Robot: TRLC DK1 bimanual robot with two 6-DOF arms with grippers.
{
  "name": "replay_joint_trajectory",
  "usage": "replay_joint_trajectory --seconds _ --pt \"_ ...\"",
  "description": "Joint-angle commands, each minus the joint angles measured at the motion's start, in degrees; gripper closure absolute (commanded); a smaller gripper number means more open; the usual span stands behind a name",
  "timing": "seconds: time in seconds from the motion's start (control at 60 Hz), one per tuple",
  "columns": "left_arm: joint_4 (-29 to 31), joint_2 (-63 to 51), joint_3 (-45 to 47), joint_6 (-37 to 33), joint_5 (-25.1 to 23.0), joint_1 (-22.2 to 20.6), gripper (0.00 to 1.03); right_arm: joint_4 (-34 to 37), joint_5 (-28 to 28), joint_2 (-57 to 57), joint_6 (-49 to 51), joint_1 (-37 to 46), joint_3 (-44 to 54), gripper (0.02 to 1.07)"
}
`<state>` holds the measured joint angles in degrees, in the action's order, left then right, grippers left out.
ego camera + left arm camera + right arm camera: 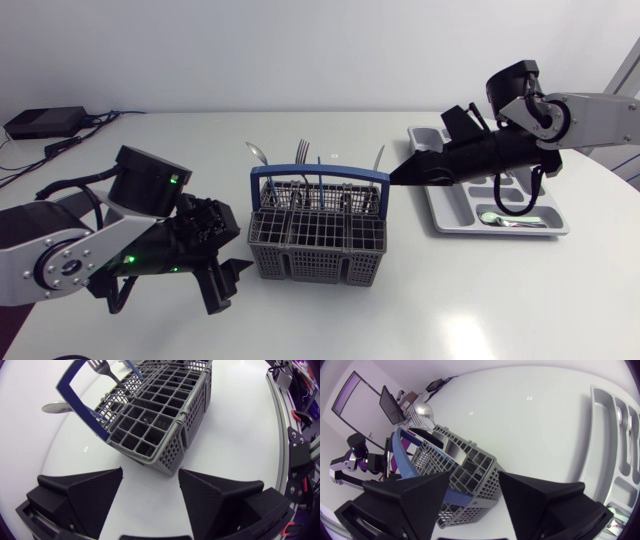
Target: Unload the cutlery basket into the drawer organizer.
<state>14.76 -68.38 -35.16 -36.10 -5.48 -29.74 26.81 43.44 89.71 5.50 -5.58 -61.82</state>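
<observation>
- We are working partway through the unloading. The basket (318, 240) is standing mid-table with a fork (302, 152), a spoon (256, 152) and a thin handle (379, 157) sticking up out of it. The organizer (500, 231), off to our right, is holding at least a second spoon (505, 218).
- Our right gripper (475, 474) is hanging spread and empty by the basket's right end, so we are judging this to be the approach to the basket itself.
- Our left gripper (150, 468) is also gaping with nothing in it. It is pointing at a lower corner of the basket without touching it.
- The next move is calling for the right fingers to stay at the right end of the blue bar (318, 175) while the left gripper moves in to the basket's lower left corner.
- The mesh is hiding the lower ends of the cutlery.
- The thin handle is too slight for us to name.
- The right arm is covering part of the organizer.
</observation>
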Motion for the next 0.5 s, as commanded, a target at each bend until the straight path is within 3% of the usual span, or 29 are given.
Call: replay_joint_trajectory --seconds 0.0,0.05,0.1,0.483 --pt "-1.49 -1.58 0.97 -0.64 0.11 0.21 0.16 -0.62 0.15 1.25 -1.89 -0.39 -1.11 0.81" --pt "-2.11 -2.2 0.97 -0.55 0.11 0.29 0.16 -0.7 0.15 1.43 -1.98 -0.48 -1.2 0.91" --pt "-3.34 -3.52 0.97 -0.47 0.11 0.47 0.16 -0.7 0.15 1.61 -2.33 -1.27 -1.11 0.93" --pt "-12.57 -14.94 -2.55 -1.78 2.4 3.02 0.17 0.88 0.15 0.02 -2.16 -5.05 3.2 0.96"
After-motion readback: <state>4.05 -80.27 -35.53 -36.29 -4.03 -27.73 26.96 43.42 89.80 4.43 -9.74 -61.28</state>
